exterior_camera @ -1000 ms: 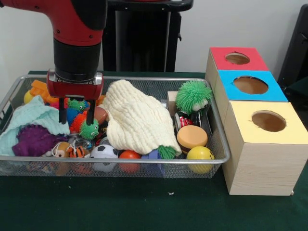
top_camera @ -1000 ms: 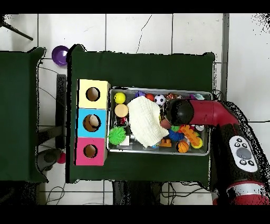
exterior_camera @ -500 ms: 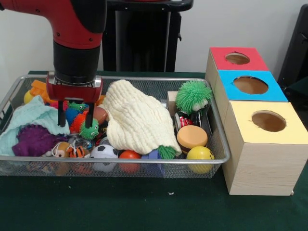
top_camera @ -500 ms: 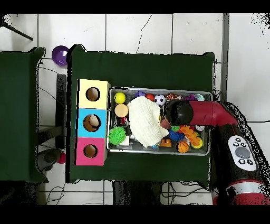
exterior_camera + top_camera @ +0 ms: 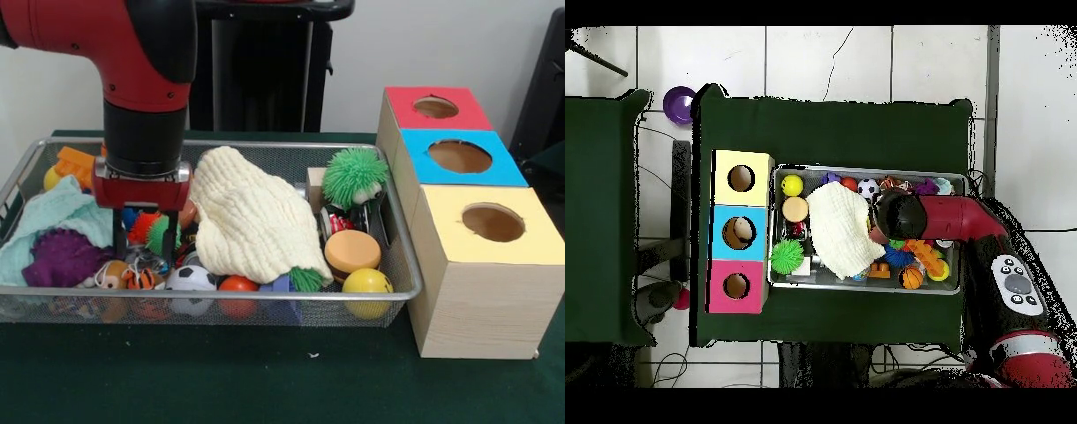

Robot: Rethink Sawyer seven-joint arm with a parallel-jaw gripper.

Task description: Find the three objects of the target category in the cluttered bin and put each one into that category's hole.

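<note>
The gripper (image 5: 143,250) has sunk lower into the bin (image 5: 399,231) since a moment ago, fingers spread either side of a green-and-orange spiky ball (image 5: 157,231), gripping nothing I can see. The bin's silvery mesh shows itself. The blue box's hole (image 5: 460,156) sits in the middle of its top.

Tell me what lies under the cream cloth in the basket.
The cream cloth drapes over the middle of the basket. Only a green spiky tuft and a blue block poke out at its front edge; anything else beneath is covered.
</note>
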